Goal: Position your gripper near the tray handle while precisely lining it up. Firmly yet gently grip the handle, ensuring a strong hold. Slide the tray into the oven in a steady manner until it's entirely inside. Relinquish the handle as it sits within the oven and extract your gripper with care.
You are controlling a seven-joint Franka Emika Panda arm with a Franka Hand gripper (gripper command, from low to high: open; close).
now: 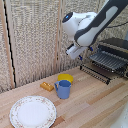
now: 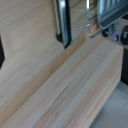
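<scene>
Nearest the exterior camera on the wooden bench [image 1: 95,107] sits a round patterned plate [image 1: 33,111], then a blue mug [image 1: 63,89] with a yellow bowl [image 1: 65,78] just behind it and a small orange block [image 1: 47,86] beside them; none belong to the task. Further back, toward the exterior view's right, the tool [image 1: 74,51] hangs in the air above the bench, not touching anything, short of the tray [image 1: 106,61]; fingers too small and blurred here, so cannot tell how wide they stand, and they just show as dark shapes at the wrist view's side edges. Tray sticks out of the oven [image 1: 116,50] mouth, with the open oven door's handle [image 1: 94,73] as the thin dark rail along the door's outer edge, nearest the arm. Wrist view shows dark bars of the open oven door over bench planks [image 2: 55,85], blurred. Judgement: wire rack looks light, rigid, hard and slick metal, should slide easily on its guides but could skew and jam if pushed off-centre. Best hold looks like the middle of the tray handle, fingers pinching the thin bar squarely. Woven screen [image 1: 35,35] stands behind everything.
</scene>
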